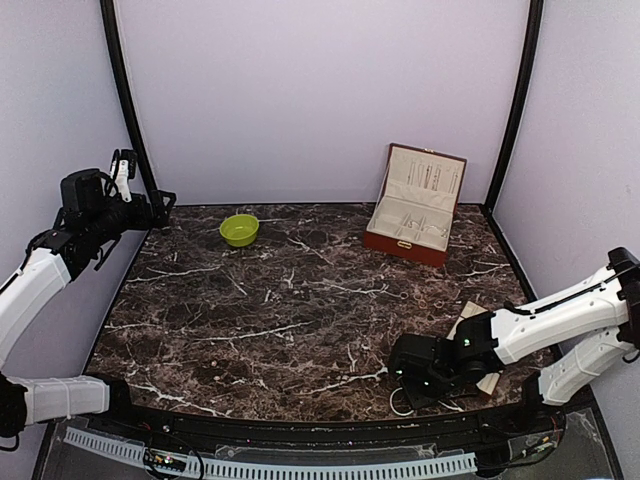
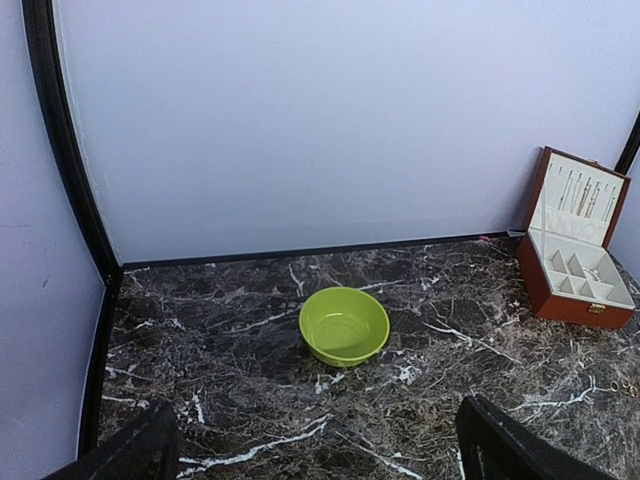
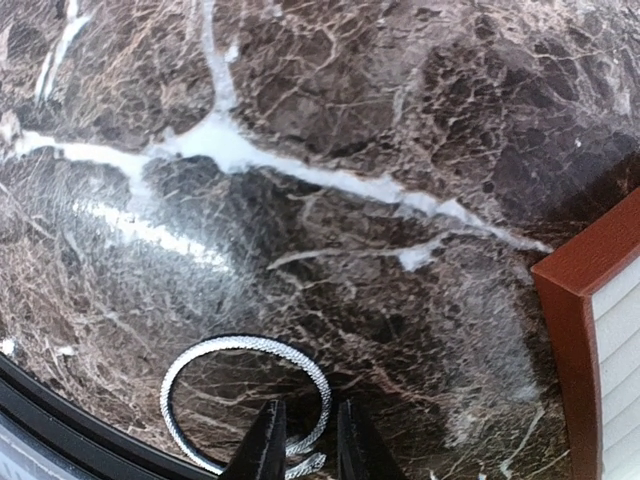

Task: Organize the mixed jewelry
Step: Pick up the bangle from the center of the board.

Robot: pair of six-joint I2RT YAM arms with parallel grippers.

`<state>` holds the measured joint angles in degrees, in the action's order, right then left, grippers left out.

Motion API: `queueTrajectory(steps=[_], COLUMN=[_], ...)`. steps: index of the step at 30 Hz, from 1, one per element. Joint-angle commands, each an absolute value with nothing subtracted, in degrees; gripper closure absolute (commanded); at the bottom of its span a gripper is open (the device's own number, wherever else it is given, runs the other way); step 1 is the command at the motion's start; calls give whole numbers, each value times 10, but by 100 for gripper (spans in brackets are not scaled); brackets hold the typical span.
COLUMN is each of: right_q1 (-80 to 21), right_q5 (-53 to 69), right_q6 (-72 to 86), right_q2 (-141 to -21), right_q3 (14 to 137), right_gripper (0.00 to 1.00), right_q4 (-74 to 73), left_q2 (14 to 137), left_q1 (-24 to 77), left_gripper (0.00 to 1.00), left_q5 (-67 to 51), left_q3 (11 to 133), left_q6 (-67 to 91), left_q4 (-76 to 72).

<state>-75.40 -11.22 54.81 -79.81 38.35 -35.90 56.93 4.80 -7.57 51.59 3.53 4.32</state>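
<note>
- From above, the left gripper (image 1: 150, 208) is up in the air at the upper left of the frame, over the edge of the dark marble table (image 1: 280, 300).
- The small lime-green bowl (image 1: 239, 230) sits near the back, left of the middle.
- The open red-brown jewellery box with pale lining (image 1: 415, 205) stands at the back right.
- The right gripper (image 1: 408, 390) is low on the table at the bottom right. The thin silvery hoop (image 1: 400, 403) lies just beside its tip.
- The left wrist view shows the bowl in the middle and the box at the right edge. Two dark fingers (image 2: 130, 455) sit in the bottom corners, spread wide apart with nothing between them.
- The right wrist view shows the hoop flat on the marble at the bottom, left of the middle.
- The two black fingertips (image 3: 265, 450) stand close on either side of the hoop's near rim. They may be touching it, but I cannot tell if they are pinching it.
- The beige slotted tray with a brown edge (image 3: 575, 300) is at the right edge.
</note>
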Motion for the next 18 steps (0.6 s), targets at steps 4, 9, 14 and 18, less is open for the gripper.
queueTrajectory(steps=[4, 9, 14, 18], right_q1=[-761, -762, -761, -761], right_q5=[-137, -143, -150, -157], right_q6=[565, 568, 570, 572], right_q2=[-813, -812, -809, -809], right_q3=[380, 379, 374, 374], right_gripper=[83, 86, 90, 95], right_q4=[-355, -352, -328, -319], left_q2=[555, 552, 552, 552], left_q1=[50, 50, 50, 50], left_gripper=[1, 1, 1, 1], left_q5=[-70, -71, -69, -68], left_q3=[510, 509, 508, 508], left_q6=[41, 42, 41, 40], left_q4=[25, 22, 23, 23])
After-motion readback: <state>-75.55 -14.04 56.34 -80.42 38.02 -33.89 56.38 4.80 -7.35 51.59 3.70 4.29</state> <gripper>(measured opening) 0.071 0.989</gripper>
